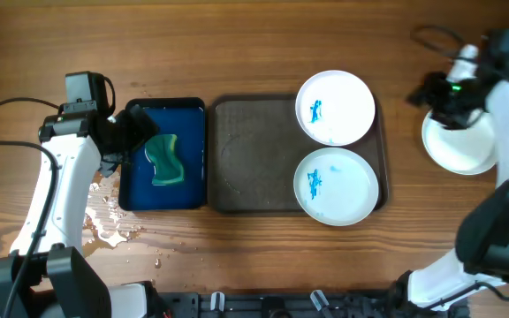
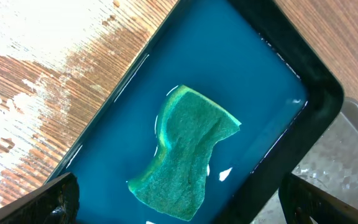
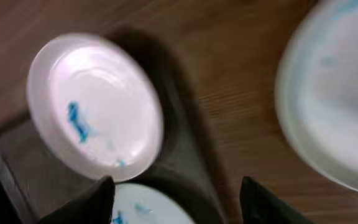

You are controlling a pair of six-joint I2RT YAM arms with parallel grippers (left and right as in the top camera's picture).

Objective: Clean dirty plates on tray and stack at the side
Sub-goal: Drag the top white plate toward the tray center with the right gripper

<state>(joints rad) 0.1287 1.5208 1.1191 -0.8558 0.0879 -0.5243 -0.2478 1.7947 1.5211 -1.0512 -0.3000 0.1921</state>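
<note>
Two dirty white plates with blue smears sit on the right half of the dark tray (image 1: 254, 168): one at the back (image 1: 335, 108), one at the front (image 1: 336, 185). A third white plate (image 1: 459, 146) lies on the table right of the tray, under my right arm. My right gripper (image 1: 437, 93) is open and empty, between the tray and that plate. The right wrist view shows the back plate (image 3: 95, 106), the front plate's edge (image 3: 145, 205) and the third plate (image 3: 334, 93) with a faint bluish wash. My left gripper (image 1: 133, 132) is open and empty over the green sponge (image 2: 188, 152).
The sponge (image 1: 166, 161) lies in blue water in a narrow deep-blue tray (image 1: 193, 110) left of the dark tray. Water is spilled on the wood (image 1: 109, 221) at the front left. Cables run at the back right (image 1: 431, 35).
</note>
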